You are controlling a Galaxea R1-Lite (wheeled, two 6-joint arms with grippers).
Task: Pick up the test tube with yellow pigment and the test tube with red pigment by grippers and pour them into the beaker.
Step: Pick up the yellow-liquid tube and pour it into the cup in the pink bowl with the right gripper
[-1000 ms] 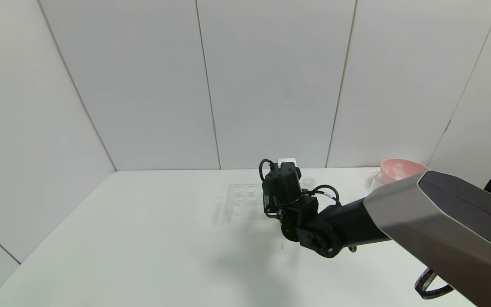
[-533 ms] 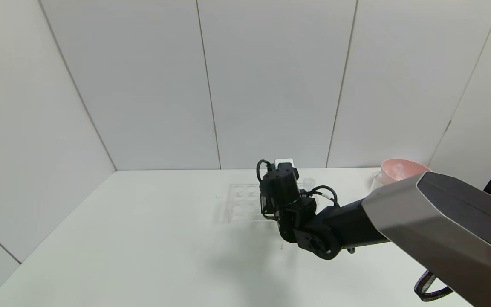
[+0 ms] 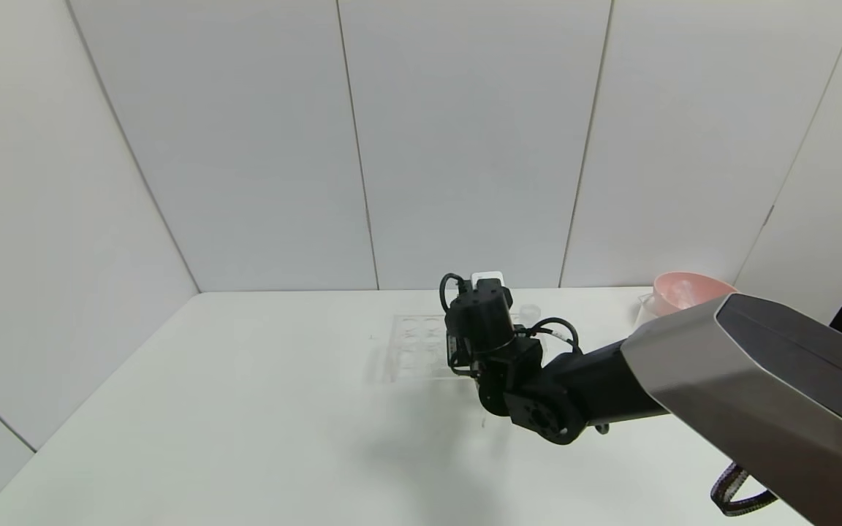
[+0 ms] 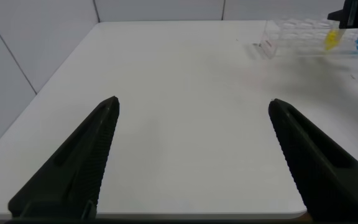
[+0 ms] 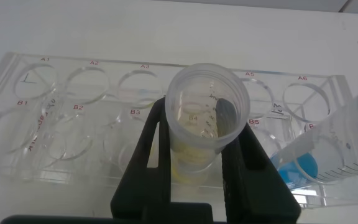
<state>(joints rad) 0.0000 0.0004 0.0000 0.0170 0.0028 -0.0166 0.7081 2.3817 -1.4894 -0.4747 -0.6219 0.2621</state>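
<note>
— Right tool [image 5: 194, 165]?
— Clamped on the yellow tube [image 5: 202, 121], seated in the rack [image 5: 67, 99] near the tabletop's [image 3: 245, 409] far edge. Left tool [image 4: 194, 155] idle, jaws apart.
— Advice?
— I'd lift straight up, staying off the blue tube [image 5: 328, 158].

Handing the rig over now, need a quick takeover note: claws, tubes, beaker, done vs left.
Right claw: shut on the yellow tube, right at the clear rack; whether the tube is lifted clear of its well cannot be told.
Left claw: open, empty, parked over bare table, far from the rack.
Blue tube: beside the yellow one at the rack, not part of the job.
Red tube: not seen in any view.
Beaker: not clearly seen; a pink bowl sits at the table's far right.
Done: yellow tube gripped.
Left: lift and pour yellow into the beaker, then find, grip and pour red.
</note>
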